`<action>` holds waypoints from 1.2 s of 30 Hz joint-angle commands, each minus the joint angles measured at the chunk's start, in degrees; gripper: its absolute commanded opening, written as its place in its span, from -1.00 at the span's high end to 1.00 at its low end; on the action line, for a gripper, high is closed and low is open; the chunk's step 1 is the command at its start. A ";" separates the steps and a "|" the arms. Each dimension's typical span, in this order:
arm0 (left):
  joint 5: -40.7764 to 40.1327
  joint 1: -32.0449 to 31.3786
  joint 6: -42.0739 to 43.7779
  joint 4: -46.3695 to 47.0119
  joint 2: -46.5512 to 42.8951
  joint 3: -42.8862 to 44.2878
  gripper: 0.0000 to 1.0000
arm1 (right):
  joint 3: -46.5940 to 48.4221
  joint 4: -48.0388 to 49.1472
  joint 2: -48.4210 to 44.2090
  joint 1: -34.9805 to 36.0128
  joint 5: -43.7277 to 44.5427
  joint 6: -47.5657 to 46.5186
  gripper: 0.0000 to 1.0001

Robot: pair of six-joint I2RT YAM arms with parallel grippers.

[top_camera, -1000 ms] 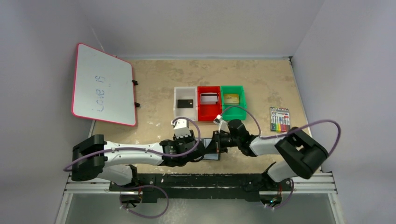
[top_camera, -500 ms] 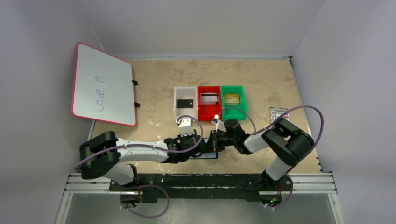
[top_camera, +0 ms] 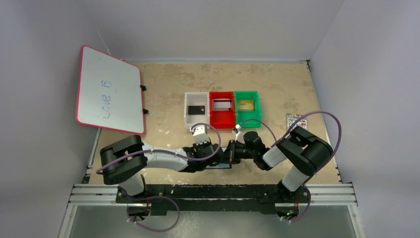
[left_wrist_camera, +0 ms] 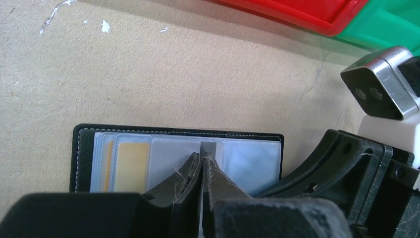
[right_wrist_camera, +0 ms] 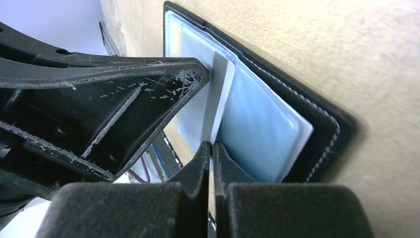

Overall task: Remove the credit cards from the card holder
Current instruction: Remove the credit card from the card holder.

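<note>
The black card holder [left_wrist_camera: 178,132] lies open on the table, its clear grey-blue sleeves facing up, with a yellow card [left_wrist_camera: 131,166] in one sleeve. From its middle a thin grey leaf [right_wrist_camera: 218,94] stands up; whether it is a card or a sleeve page I cannot tell. My right gripper [right_wrist_camera: 212,145] is shut on the leaf's edge. My left gripper [left_wrist_camera: 203,157] is shut on the same leaf from the other side. In the top view both grippers [top_camera: 219,157] [top_camera: 231,154] meet over the holder [top_camera: 220,165]. A black credit card [top_camera: 196,109], a silver one [top_camera: 222,104] and a gold one [top_camera: 246,104] lie in the bins.
The white bin [top_camera: 188,119], red bin [top_camera: 222,119] and green bin [top_camera: 247,116] stand in a row just beyond the grippers. A whiteboard [top_camera: 109,96] leans at the left. A marker pack [top_camera: 295,119] lies at the right, partly behind my right arm.
My left gripper has closed, and its arm has drawn in toward the holder. The right arm's elbow has folded in closer, its gripper staying shut at the holder.
</note>
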 commanded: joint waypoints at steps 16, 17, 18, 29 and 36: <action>0.26 -0.35 0.85 -9.84 -2.92 -4.60 0.98 | -5.45 2.79 -5.97 -0.79 4.59 5.07 1.00; 0.25 -0.45 0.94 -9.82 -3.52 -4.77 0.98 | -5.35 2.93 -6.16 -0.78 4.68 5.30 1.00; 0.25 -0.58 1.16 -9.85 -4.09 -4.82 0.98 | -5.42 2.75 -6.41 -0.79 5.03 5.65 1.00; 4.61 -2.00 6.01 -7.23 -5.25 -4.22 0.75 | -4.97 1.26 -5.75 -0.79 6.28 6.95 1.00; 1.87 -2.84 1.88 -16.46 1.72 -0.57 0.84 | -5.49 -5.30 -10.35 -0.79 10.62 6.92 1.00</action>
